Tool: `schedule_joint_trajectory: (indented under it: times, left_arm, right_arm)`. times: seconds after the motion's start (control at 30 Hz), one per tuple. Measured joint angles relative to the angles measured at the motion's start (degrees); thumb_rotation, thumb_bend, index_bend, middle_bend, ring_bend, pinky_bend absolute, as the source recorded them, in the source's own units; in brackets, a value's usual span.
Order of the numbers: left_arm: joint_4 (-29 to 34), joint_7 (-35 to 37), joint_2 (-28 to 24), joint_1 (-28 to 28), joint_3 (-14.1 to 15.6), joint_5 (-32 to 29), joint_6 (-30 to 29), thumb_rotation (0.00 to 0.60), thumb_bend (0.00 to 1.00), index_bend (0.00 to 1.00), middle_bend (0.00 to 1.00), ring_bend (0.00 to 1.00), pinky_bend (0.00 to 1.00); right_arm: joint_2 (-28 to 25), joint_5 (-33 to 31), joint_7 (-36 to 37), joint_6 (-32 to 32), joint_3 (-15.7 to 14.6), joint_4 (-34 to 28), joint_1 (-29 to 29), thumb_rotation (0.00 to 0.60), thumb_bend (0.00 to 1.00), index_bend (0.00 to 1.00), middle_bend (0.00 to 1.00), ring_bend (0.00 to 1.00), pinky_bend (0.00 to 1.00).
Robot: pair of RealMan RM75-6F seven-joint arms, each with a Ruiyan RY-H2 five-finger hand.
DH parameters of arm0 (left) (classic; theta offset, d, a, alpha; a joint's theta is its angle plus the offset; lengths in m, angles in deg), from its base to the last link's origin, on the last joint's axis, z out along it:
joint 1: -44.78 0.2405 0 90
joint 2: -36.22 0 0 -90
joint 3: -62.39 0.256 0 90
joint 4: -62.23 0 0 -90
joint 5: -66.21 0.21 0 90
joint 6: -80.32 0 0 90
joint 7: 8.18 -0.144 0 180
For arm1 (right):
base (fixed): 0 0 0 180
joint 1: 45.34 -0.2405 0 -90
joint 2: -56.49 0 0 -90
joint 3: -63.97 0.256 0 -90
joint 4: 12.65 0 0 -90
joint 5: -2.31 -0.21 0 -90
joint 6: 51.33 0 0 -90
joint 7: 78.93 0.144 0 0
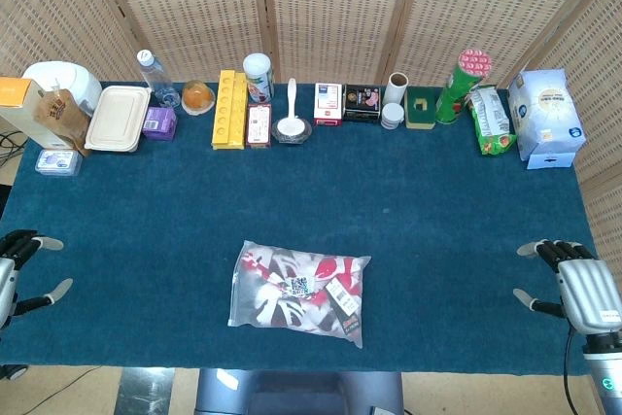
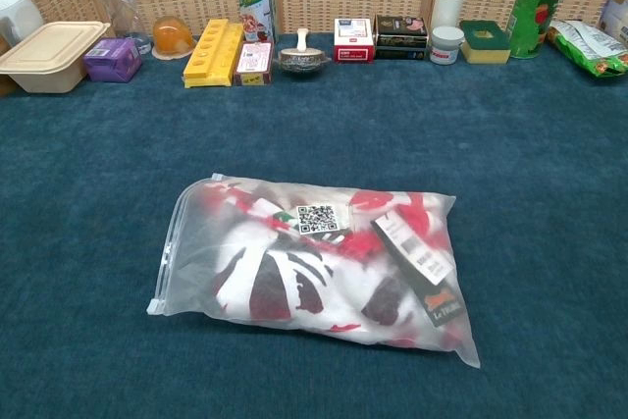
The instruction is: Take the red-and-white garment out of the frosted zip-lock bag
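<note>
The frosted zip-lock bag [image 1: 299,292] lies flat on the blue table near its front edge, its zip end toward the left. Through the plastic I see the red-and-white garment [image 2: 294,267], folded, with a QR label and a dark hang tag on top. The chest view shows the bag [image 2: 186,242] filling its middle. My left hand [image 1: 19,274] hovers at the far left edge of the table, fingers spread, holding nothing. My right hand [image 1: 573,284] hovers at the far right edge, fingers apart and empty. Both hands are far from the bag and absent from the chest view.
A row of items lines the table's back edge: beige lunch box [image 1: 118,118], water bottle [image 1: 154,75], yellow tray [image 1: 229,109], bowl with spoon [image 1: 292,125], small boxes [image 1: 348,104], green can [image 1: 461,85], snack bag [image 1: 494,120], white-blue pack [image 1: 546,116]. Wicker screens stand behind.
</note>
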Motion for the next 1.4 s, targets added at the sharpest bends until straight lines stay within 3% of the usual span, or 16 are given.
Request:
schedule_joint_trajectory:
  times: [0.7,0.97,1.17,1.4]
  left_arm:
    - [0.88,-0.98,-0.3,-0.15,-0.11,0.07,0.13,0.6,0.19,0.39,0.39,0.24,0.33]
    - [1.38,-1.19,-0.98,-0.18,-0.31,0.15,-0.06,0.6,0.19,0.39,0.39,0.24,0.33]
    - [2.31,-1.61,-2.27,-0.34,-0.64,0.44,-0.33,0.6,0.19,0.39,0.39,0.24,0.33]
    - [3.23,-1.77,-3.85,-0.3,-0.93,0.55,-0.79,0.6,0.19,0.39,0.39,0.24,0.33]
  right_arm:
    - [0.16,0.81,1.85,0.85,-0.29,0.86,-0.79,0.6,0.17,0.37,0.42,0.38,0.31]
    - [-0.75,4.8,7.03,2.19,-1.06,0.58,-2.76,0.6,0.16,0.35,0.41,0.37,0.31]
    - [-1.73,10.34,12.9,5.79,-1.59,-0.84,-7.69,0.6,0.15,0.27,0.37,0.35,0.31]
    - [-1.1,16.44,14.59,12.75,-1.78,-4.55,-15.57,0.6,0.09,0.08,0.24,0.27,0.24]
